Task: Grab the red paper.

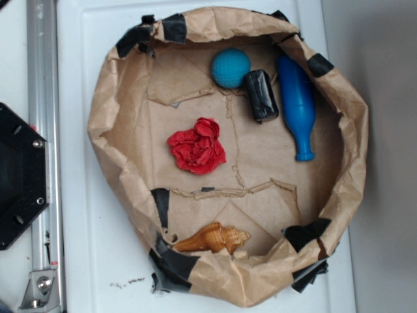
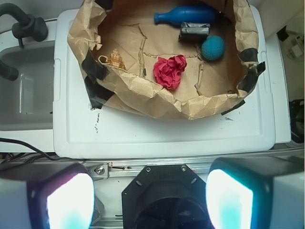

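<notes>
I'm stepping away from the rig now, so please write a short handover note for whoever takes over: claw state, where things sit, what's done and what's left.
Claw: open, empty, held high over the robot base, well back from the brown paper-lined bowl.
Crumpled red paper wad: on the bowl floor near the middle, touching nothing.
Blue ball, black wrapped block and blue bowling pin cluster at one side; tan seashell opposite.
Done: nothing yet.
Left: approach, descend, grasp the wad.

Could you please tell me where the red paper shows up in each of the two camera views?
Exterior: the red paper lies left of centre on the brown paper lining.
Wrist: it sits near the top centre, inside the lining's near wall.
Shared landmark: the blue ball, beside the black roll.
</notes>
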`<state>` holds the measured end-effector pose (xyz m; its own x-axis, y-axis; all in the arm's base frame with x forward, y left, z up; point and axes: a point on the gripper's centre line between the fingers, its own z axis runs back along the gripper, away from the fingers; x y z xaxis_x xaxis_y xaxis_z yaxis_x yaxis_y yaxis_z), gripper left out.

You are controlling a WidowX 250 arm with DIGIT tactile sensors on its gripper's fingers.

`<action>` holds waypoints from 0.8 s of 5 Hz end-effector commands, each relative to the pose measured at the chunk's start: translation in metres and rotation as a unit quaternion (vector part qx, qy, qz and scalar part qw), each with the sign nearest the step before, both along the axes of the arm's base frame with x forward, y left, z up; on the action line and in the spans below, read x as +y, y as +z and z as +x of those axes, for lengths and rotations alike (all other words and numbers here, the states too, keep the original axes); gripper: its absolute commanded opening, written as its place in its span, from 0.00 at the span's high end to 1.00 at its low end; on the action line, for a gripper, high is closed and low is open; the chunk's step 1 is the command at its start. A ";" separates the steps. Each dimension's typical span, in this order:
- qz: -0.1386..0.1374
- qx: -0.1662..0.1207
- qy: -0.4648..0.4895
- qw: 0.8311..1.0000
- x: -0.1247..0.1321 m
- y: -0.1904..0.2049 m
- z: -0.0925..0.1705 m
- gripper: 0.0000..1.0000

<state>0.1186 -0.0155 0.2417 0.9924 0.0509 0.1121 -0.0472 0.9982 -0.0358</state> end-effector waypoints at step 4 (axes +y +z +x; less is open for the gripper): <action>0.003 -0.020 -0.012 1.000 0.062 -0.125 0.132 0.00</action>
